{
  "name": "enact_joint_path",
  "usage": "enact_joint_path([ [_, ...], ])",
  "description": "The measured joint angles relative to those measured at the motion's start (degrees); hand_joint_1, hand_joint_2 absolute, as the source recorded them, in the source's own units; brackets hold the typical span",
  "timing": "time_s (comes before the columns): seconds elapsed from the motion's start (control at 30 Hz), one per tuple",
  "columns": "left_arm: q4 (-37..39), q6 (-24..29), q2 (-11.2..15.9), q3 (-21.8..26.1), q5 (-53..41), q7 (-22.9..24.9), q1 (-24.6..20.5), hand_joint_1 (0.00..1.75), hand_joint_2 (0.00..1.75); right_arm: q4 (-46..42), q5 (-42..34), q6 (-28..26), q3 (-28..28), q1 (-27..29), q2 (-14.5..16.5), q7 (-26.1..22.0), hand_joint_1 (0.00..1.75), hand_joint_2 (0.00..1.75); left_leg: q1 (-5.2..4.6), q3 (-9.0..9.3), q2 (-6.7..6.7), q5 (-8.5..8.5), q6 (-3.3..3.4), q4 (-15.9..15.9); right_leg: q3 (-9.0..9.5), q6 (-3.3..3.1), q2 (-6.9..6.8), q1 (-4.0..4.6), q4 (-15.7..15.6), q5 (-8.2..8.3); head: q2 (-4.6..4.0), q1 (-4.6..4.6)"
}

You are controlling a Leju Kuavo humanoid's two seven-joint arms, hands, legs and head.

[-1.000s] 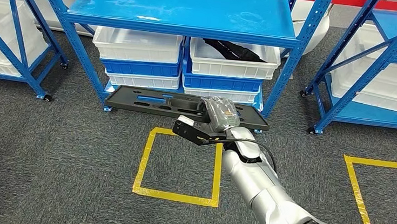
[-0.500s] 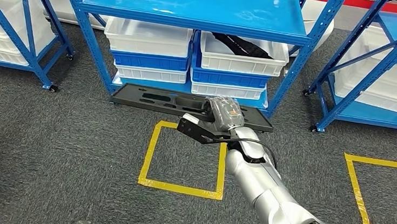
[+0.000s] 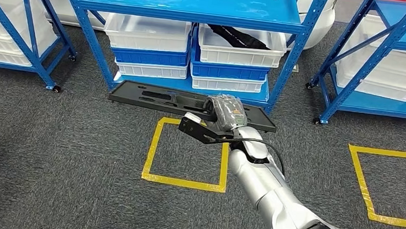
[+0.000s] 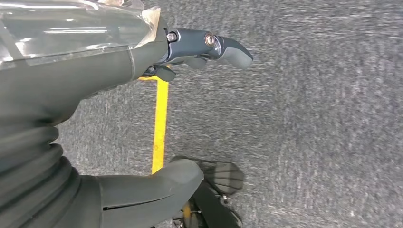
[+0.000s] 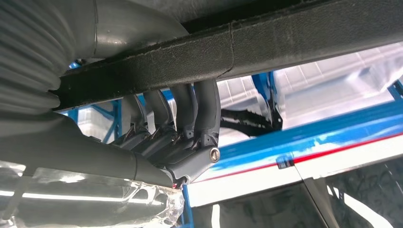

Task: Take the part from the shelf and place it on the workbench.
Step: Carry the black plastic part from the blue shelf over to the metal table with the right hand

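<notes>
1. My right hand [image 3: 226,112] grips the long black part [image 3: 158,97], fingers [image 5: 199,111] curled around its edge.
2. Part sits level at frame centre, in front of the blue shelf [image 3: 191,2], above the yellow floor square [image 3: 186,154].
3. My left hand [image 4: 142,57] hangs over grey carpet, holding nothing, fingers stretched out.

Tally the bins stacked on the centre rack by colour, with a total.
White bins: 4
Blue bins: 2
Total: 6
</notes>
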Motion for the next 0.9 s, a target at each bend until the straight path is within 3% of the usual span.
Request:
enact_joint_path([
  [0.1,0.0,0.0,0.0,0.0,-0.2,0.1,-0.2,0.00,1.75,0.1,0.3,0.0,-0.1,0.1,0.0,0.1,1.66,1.75,0.34,8.20,-0.10,2.92,0.00,-10.9,-1.20,0.70,0.07,0.17,0.7,0.74,-0.01,-0.22],
  [0.17,0.0,0.0,0.0,0.0,-0.3,0.1,-0.4,0.00,1.75,0.1,0.4,0.0,-0.2,0.1,0.0,0.2,1.66,1.75,0.13,10.34,-0.32,3.70,0.70,-14.6,-1.64,1.44,0.12,0.59,0.9,1.23,0.00,-0.07],
  [0.23,0.0,0.0,0.0,0.0,-0.4,0.1,-0.4,0.00,1.75,0.1,0.5,0.0,-0.3,0.2,-0.1,0.3,1.66,1.75,-0.35,9.86,-0.37,4.44,1.81,-14.6,-1.98,2.39,0.17,0.83,0.9,1.85,0.00,0.20],
  [0.3,0.0,0.0,-0.1,0.0,-0.5,0.1,-0.4,0.00,1.75,0.1,0.5,-0.1,-0.4,0.2,-0.3,0.4,1.66,1.75,-0.57,9.20,-0.18,5.52,3.06,-15.0,-3.15,2.88,0.25,0.69,2.2,0.80,0.00,0.24],
  [0.37,0.0,0.0,-0.2,0.0,-0.6,0.1,-0.5,0.00,1.75,0.1,0.5,-0.2,-0.5,0.2,-0.5,0.4,1.66,1.75,-0.63,8.13,0.00,6.74,4.03,-15.2,-5.69,2.52,0.30,0.31,7.9,-3.25,0.00,0.53],
  [0.43,0.0,0.1,-0.2,0.0,-0.7,0.2,-0.5,0.00,1.75,0.1,0.5,-0.2,-0.5,0.3,-0.6,0.4,1.66,1.75,-0.72,6.73,0.05,7.81,4.28,-15.2,-8.18,2.40,0.31,0.12,15.9,-7.35,0.00,0.80],
  [0.47,0.0,0.1,-0.2,0.0,-0.7,0.2,-0.5,0.00,1.75,0.1,0.5,-0.2,-0.6,0.5,-0.8,0.4,1.66,1.75,-0.75,6.03,0.06,8.35,4.25,-15.2,-8.42,2.68,0.32,0.08,18.3,-8.23,-0.01,0.81],
  [0.5,0.0,0.1,-0.2,0.0,-0.7,0.3,-0.5,0.00,1.75,0.1,0.5,-0.2,-0.6,0.6,-0.9,0.4,1.66,1.75,-0.76,5.38,0.06,8.86,4.15,-15.2,-7.53,3.08,0.34,0.09,18.3,-8.14,-0.01,0.83],
  [0.57,0.0,0.1,-0.3,0.0,-0.8,0.3,-0.5,0.00,1.75,0.1,0.5,-0.3,-0.8,0.7,-1.1,0.4,1.66,1.75,-0.77,4.31,0.04,9.84,3.85,-15.2,-2.44,3.62,0.34,0.16,12.1,-6.32,-0.01,0.88],
  [0.63,0.0,0.1,-0.3,0.0,-0.9,0.3,-0.5,0.00,1.75,-0.1,0.5,-0.4,-1.0,0.6,-1.1,0.4,1.66,1.75,-0.81,3.61,0.02,10.80,3.31,-15.3,3.38,3.14,0.35,0.71,3.6,-5.46,-0.01,0.85],
  [0.67,0.0,0.1,-0.4,0.0,-0.9,0.3,-0.5,0.00,1.75,-0.1,0.5,-0.4,-1.1,0.6,-1.1,0.4,1.66,1.75,-0.81,3.45,0.02,11.30,2.98,-15.4,4.80,2.74,0.37,1.04,1.1,-5.39,-0.01,0.86],
  [0.73,0.0,0.1,-0.5,0.0,-1.1,0.4,-0.5,0.00,1.75,-0.2,0.7,-0.6,-1.3,0.5,-1.1,0.4,1.66,1.75,-0.78,3.39,0.01,12.34,2.19,-16.0,4.82,2.07,0.41,1.45,-0.2,-4.93,0.00,0.93],
  [0.77,0.0,0.1,-0.5,0.0,-1.1,0.4,-0.5,0.00,1.75,-0.2,0.8,-0.7,-1.4,0.5,-1.1,0.4,1.66,1.75,-0.70,3.23,-0.03,12.49,1.86,-16.2,4.64,1.64,0.38,0.89,-0.7,-4.33,-0.01,1.03],
  [0.8,0.0,0.1,-0.5,0.0,-1.2,0.4,-0.5,0.00,1.75,-0.2,0.9,-0.7,-1.6,0.5,-1.1,0.4,1.66,1.75,-0.66,2.85,-0.03,11.64,1.59,-15.8,4.47,1.04,0.34,0.44,-1.1,-3.62,-0.01,1.02],
  [0.83,0.0,0.1,-0.4,0.0,-1.2,0.5,-0.4,0.00,1.75,-0.3,1.0,-0.7,-1.6,0.5,-1.1,0.5,1.66,1.75,-0.60,2.19,-0.04,9.65,1.38,-14.3,4.14,0.36,0.26,-0.05,-1.4,-2.79,-0.01,0.88],
  [0.87,0.0,0.1,-0.4,0.0,-1.2,0.5,-0.4,0.00,1.75,-0.3,1.1,-0.7,-1.7,0.5,-1.0,0.5,1.66,1.75,-0.46,1.26,-0.03,6.82,1.21,-11.6,3.70,-0.14,0.18,-0.41,-1.6,-2.01,-0.01,0.70],
  [0.9,0.0,0.1,-0.4,0.0,-1.3,0.5,-0.4,0.00,1.75,-0.4,1.2,-0.7,-1.7,0.6,-1.0,0.5,1.66,1.75,-0.41,0.25,-0.02,3.80,0.99,-7.9,2.97,-0.51,0.14,-0.22,-1.6,-1.40,-0.01,0.52],
])
